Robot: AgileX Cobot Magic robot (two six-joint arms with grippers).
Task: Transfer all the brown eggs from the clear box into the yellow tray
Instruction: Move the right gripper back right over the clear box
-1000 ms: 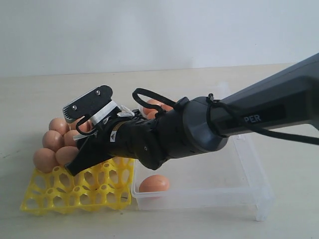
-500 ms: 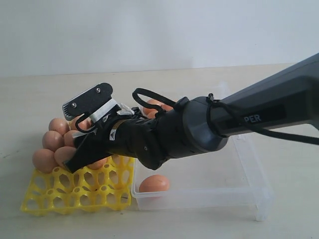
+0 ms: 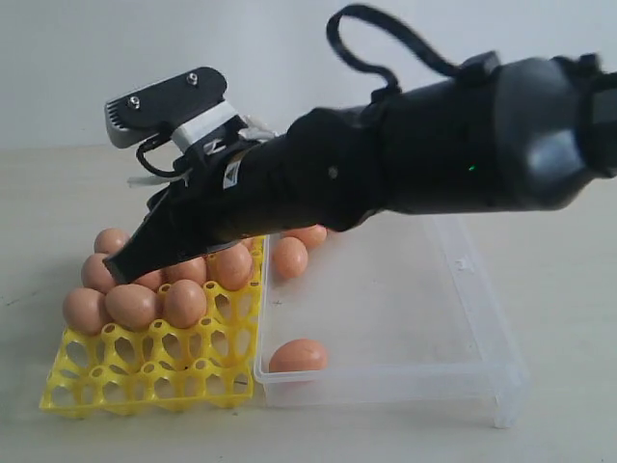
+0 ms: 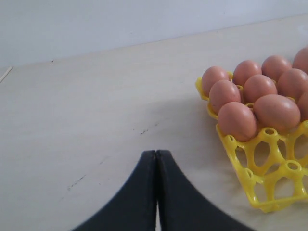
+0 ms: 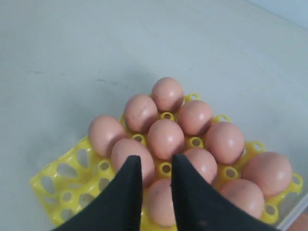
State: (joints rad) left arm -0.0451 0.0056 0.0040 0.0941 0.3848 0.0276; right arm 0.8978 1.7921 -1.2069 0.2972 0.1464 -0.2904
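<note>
1. Progress looks well past the halfway mark. Roughly eleven brown eggs (image 3: 130, 304) sit in the cups of the yellow tray (image 3: 149, 402), packed into its far rows as the exterior view shows them.
2. At least three eggs are left in the clear box (image 3: 386, 386), which sits right beside the tray on the desk (image 4: 96, 96). One (image 3: 299, 355) lies against the near wall by the tray, and another (image 3: 289, 256) lies toward the far end with a neighbour partly hidden by the arm. The arm covers part of the box, so there may be more.
3. The two tray rows nearest the exterior camera are open cups, so there looks to be room for what is left.
4. The right tool (image 5: 154, 162) hovers above the filled cups. Its fingers are slightly parted with a narrow gap and pinch nothing, as far as its wrist view shows.
5. The left tool (image 4: 156, 151) is pressed together and empty. It is well above the bare desk, off to the side of the tray.
6. By my judgement, what is left is more of the same: fetch each egg from the box and seat it in a free cup.
</note>
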